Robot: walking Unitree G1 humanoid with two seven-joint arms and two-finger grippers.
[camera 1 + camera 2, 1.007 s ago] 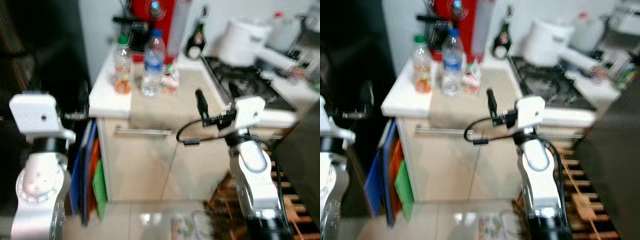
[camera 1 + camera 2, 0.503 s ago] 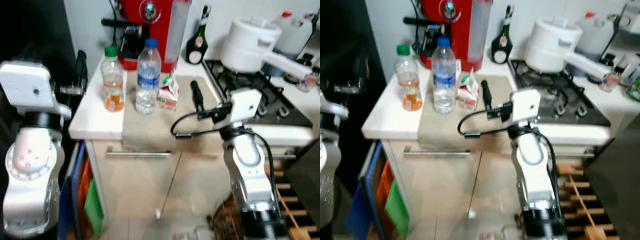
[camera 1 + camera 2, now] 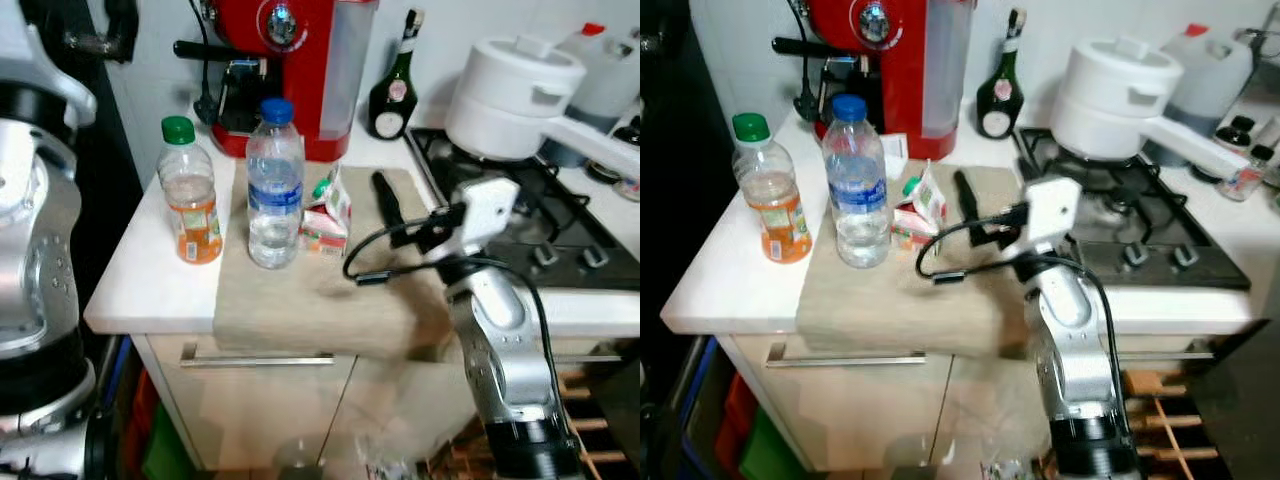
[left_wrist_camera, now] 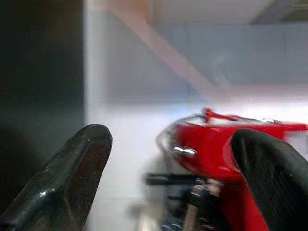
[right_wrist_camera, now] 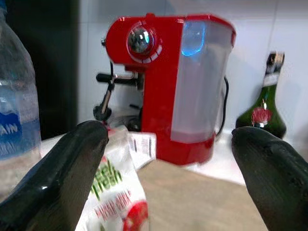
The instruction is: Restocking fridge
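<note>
An orange drink bottle with a green cap (image 3: 190, 205), a clear water bottle with a blue cap (image 3: 274, 190) and a small red-and-white carton (image 3: 326, 212) stand on the white counter, the last two on a beige cloth. My right gripper (image 3: 386, 198) hovers over the cloth just right of the carton, open, with nothing between its fingers (image 5: 67, 168). The carton (image 5: 113, 202) and water bottle (image 5: 17, 120) lie close ahead of it in the right wrist view. My left gripper (image 3: 112, 22) is raised high at the far left, open and empty (image 4: 173, 144).
A red coffee machine (image 3: 300, 60) and a dark green bottle (image 3: 392, 90) stand at the back of the counter. A white pot (image 3: 510, 85) sits on the gas hob (image 3: 545, 235) at the right. A drawer handle (image 3: 255, 358) runs below the counter edge.
The camera has come closer and higher over the counter. My right gripper now reaches over the cloth beside the carton. My left arm has risen towards the top left.
</note>
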